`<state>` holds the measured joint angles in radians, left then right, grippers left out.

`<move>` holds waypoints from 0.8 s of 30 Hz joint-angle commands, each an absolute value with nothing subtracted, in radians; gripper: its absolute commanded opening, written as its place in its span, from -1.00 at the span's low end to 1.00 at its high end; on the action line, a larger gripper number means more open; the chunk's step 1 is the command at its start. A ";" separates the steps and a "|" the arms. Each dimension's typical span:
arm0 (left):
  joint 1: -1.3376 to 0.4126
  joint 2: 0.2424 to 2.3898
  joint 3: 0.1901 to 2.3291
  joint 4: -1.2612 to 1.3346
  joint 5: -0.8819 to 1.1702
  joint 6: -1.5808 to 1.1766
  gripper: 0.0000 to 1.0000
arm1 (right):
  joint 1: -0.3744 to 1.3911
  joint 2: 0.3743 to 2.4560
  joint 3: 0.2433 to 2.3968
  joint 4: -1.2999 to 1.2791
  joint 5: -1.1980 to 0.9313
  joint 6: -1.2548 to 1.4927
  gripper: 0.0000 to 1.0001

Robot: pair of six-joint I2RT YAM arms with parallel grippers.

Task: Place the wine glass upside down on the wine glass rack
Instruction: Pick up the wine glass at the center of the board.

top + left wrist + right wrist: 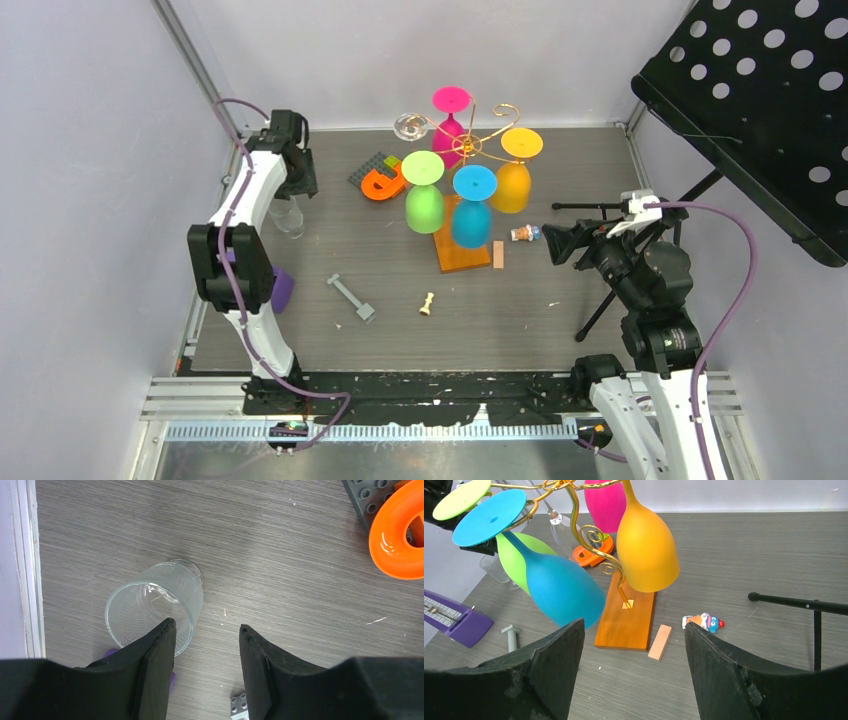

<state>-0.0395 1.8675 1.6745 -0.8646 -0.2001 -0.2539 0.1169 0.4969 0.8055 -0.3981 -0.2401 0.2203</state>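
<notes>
The wine glass rack (470, 143) stands at mid-table, gold wire on an orange-brown wooden base (624, 617). Pink, green, blue and yellow wine glasses hang from it upside down. A clear wine glass (408, 126) also hangs upside down, on the back-left arm, and its stem (555, 516) shows in the right wrist view. My left gripper (206, 626) is open over bare table, well left of the rack, its left finger overlapping another clear wine glass. My right gripper (634, 622) is open and empty, facing the rack from the right.
An orange ring (383, 182) lies on a grey brick plate (368, 168) left of the rack. A purple block (283, 288), grey bolt (352, 298), chess pawn (427, 303), wooden block (498, 255) and small toy (525, 233) lie around. A black stand (600, 207) and perforated panel (760, 110) are at right.
</notes>
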 commanded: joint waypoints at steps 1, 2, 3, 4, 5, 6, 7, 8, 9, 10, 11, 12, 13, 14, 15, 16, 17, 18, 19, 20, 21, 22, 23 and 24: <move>-0.034 1.893 1.683 -0.858 -0.223 -0.244 -0.01 | 0.121 0.502 0.815 -0.367 -0.254 0.225 0.59; -0.034 1.898 1.683 -0.862 -0.227 -0.244 -0.02 | 0.121 0.501 0.815 -0.368 -0.255 0.224 0.58; -0.034 1.903 1.683 -0.864 -0.229 -0.242 -0.02 | 0.122 0.499 0.815 -0.368 -0.255 0.223 0.58; -0.033 1.906 1.683 -0.867 -0.230 -0.242 -0.02 | 0.121 0.499 0.814 -0.369 -0.255 0.223 0.59; -0.034 1.908 1.681 -0.869 -0.230 -0.242 -0.02 | 0.121 0.499 0.814 -0.369 -0.255 0.221 0.59; -0.034 1.910 1.679 -0.867 -0.229 -0.241 -0.04 | 0.121 0.498 0.813 -0.371 -0.255 0.221 0.58; -0.033 1.913 1.679 -0.869 -0.229 -0.242 -0.05 | 0.121 0.496 0.813 -0.372 -0.255 0.222 0.59; -0.032 1.915 1.678 -0.870 -0.228 -0.242 -0.10 | 0.121 0.497 0.813 -0.373 -0.255 0.221 0.59; -0.031 1.917 1.678 -0.870 -0.226 -0.241 -0.14 | 0.121 0.496 0.813 -0.375 -0.255 0.221 0.59; -0.031 1.920 1.677 -0.870 -0.225 -0.242 -0.16 | 0.121 0.495 0.813 -0.376 -0.254 0.221 0.58; -0.030 1.920 1.677 -0.869 -0.225 -0.242 -0.17 | 0.121 0.493 0.814 -0.376 -0.254 0.222 0.59; -0.028 1.923 1.677 -0.868 -0.225 -0.242 -0.19 | 0.122 0.492 0.813 -0.378 -0.255 0.221 0.59; -0.026 1.924 1.677 -0.870 -0.224 -0.241 -0.21 | 0.121 0.490 0.814 -0.378 -0.253 0.220 0.59; -0.025 1.927 1.676 -0.869 -0.224 -0.242 -0.22 | 0.121 0.489 0.813 -0.380 -0.253 0.220 0.59; -0.025 1.930 1.675 -0.869 -0.226 -0.241 -0.23 | 0.121 0.487 0.813 -0.382 -0.253 0.219 0.58; -0.024 1.931 1.674 -0.869 -0.229 -0.240 -0.23 | 0.121 0.487 0.814 -0.383 -0.253 0.219 0.58; -0.022 1.937 1.667 -0.869 -0.240 -0.238 -0.25 | 0.120 0.483 0.815 -0.385 -0.254 0.221 0.59; -0.020 1.936 1.663 -0.868 -0.241 -0.239 -0.26 | 0.122 0.482 0.815 -0.385 -0.254 0.220 0.59; -0.019 1.935 1.656 -0.865 -0.242 -0.239 -0.27 | 0.122 0.481 0.815 -0.385 -0.253 0.219 0.59; -0.018 1.933 1.652 -0.862 -0.243 -0.239 -0.30 | 0.121 0.481 0.814 -0.385 -0.253 0.220 0.58; -0.017 1.932 1.648 -0.860 -0.243 -0.239 -0.33 | 0.121 0.480 0.813 -0.385 -0.254 0.222 0.58; -0.016 1.931 1.646 -0.859 -0.244 -0.238 -0.34 | 0.121 0.478 0.812 -0.385 -0.254 0.222 0.58; -0.015 1.931 1.645 -0.859 -0.244 -0.237 -0.36 | 0.121 0.477 0.813 -0.385 -0.254 0.223 0.58; -0.015 1.932 1.643 -0.858 -0.245 -0.238 -0.38 | 0.121 0.478 0.813 -0.386 -0.254 0.223 0.58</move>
<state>-0.0250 1.9312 1.6493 -0.8722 -0.2222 -0.2508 0.1169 0.4877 0.8055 -0.4000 -0.2459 0.2203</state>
